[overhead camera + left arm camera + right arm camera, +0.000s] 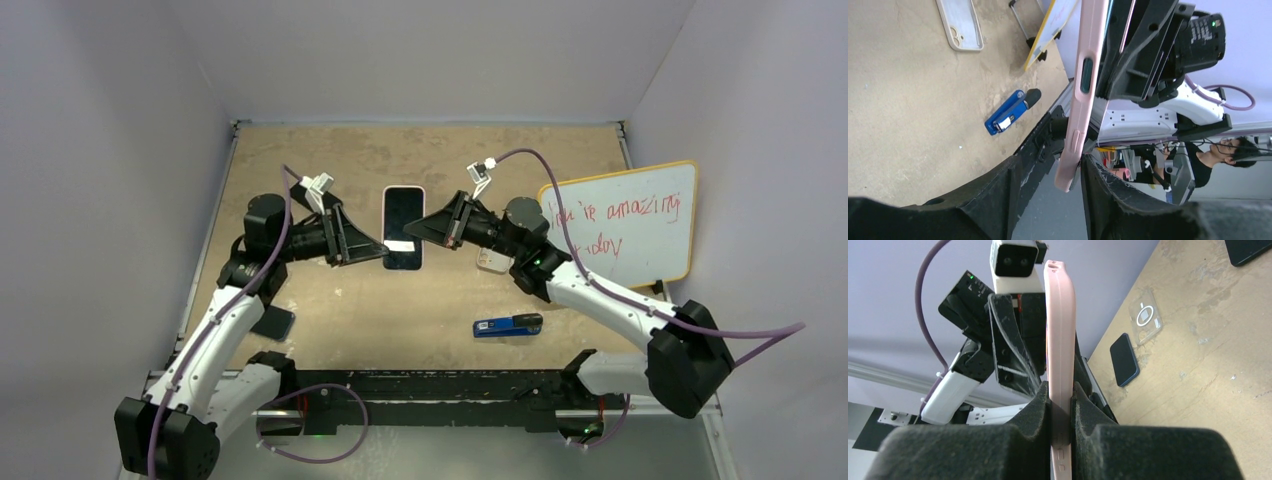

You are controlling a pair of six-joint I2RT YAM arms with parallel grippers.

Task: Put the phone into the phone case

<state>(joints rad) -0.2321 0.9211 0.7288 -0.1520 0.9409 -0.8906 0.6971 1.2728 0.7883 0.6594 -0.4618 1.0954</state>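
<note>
The one legible text is red marker handwriting on the yellow-framed white dry-erase board (640, 250) leaning at the right side of the table. Its top line reads "You're amazing". The line below looks like "today", with its first letter partly hidden behind the arm. The white label on the blue and black handheld tool (505, 326) is too small to read. A small white patch on the black-screened phone in a pink case (404, 215) shows nothing legible.
</note>
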